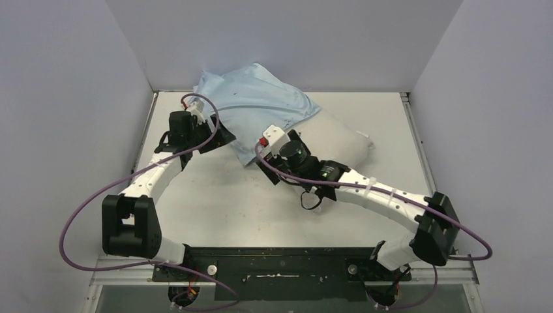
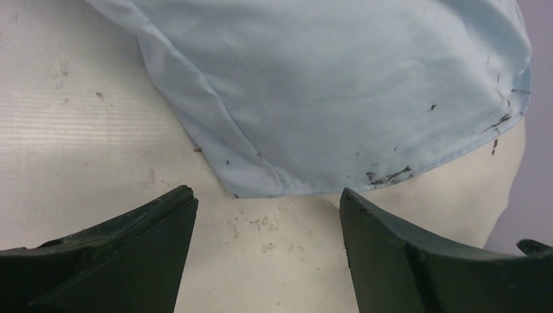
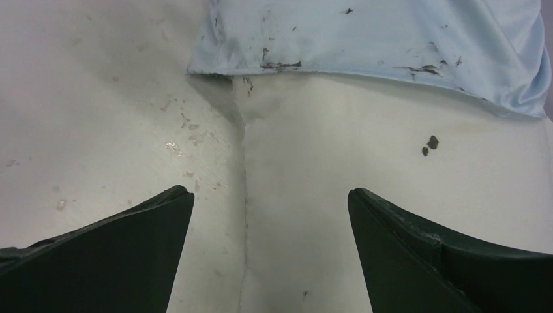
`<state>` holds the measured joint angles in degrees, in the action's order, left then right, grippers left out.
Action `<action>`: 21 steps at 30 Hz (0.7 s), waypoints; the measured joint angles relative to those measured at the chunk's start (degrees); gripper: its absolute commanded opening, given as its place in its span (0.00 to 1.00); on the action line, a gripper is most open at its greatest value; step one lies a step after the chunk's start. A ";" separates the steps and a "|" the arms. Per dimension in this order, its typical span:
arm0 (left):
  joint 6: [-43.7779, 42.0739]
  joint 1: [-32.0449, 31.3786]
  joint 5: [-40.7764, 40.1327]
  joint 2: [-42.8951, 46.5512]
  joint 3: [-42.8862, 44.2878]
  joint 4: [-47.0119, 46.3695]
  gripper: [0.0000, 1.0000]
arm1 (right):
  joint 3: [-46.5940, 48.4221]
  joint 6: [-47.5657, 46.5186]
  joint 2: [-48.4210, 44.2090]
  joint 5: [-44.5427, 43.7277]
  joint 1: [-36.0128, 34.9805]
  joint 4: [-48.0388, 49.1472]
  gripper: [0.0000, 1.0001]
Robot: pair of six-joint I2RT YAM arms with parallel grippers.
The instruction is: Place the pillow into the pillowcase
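The light blue pillowcase (image 1: 257,98) lies at the back of the table, pulled over the far-left part of the white pillow (image 1: 345,140). The pillow's near-right end sticks out bare. My left gripper (image 1: 224,135) is at the pillowcase's left front edge. In the left wrist view this left gripper (image 2: 267,195) is open over bare table, just short of the pillowcase (image 2: 339,85) hem, with some pillow (image 2: 456,186) showing to the right. My right gripper (image 3: 270,193) is open over the seam edge of the pillow (image 3: 365,143), below the hem of the pillowcase (image 3: 391,39). Nothing is between either pair of fingers.
The white table (image 1: 248,202) is enclosed by grey walls (image 1: 72,98) on the left, back and right. The pillowcase's far corner leans against the back wall. Both arms reach in from the near edge, with purple cables (image 1: 85,215) looping beside them.
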<state>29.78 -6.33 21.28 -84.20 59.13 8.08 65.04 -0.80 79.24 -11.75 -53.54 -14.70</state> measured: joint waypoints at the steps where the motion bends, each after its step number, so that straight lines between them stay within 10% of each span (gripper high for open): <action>1: 0.11 0.50 0.35 0.68 -1.46 -0.50 0.79 | 0.57 -1.33 1.99 -1.42 -0.74 -0.24 0.94; 11: 1.07 2.34 2.69 4.09 -8.15 -0.72 0.97 | 3.48 -16.59 19.65 -18.14 -3.56 1.86 0.91; 17: 1.40 2.40 3.19 4.92 -9.51 -1.73 0.94 | 3.43 -19.78 24.20 -20.83 -2.25 5.73 0.24; 21: 4.42 2.40 4.48 4.59 -11.61 -5.33 0.84 | 3.67 -18.84 24.28 -20.61 -1.62 7.69 0.00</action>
<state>34.20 -3.92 25.76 -79.61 47.53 2.74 68.71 -19.64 103.53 -32.36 -55.16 -7.01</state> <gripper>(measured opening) 0.904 0.125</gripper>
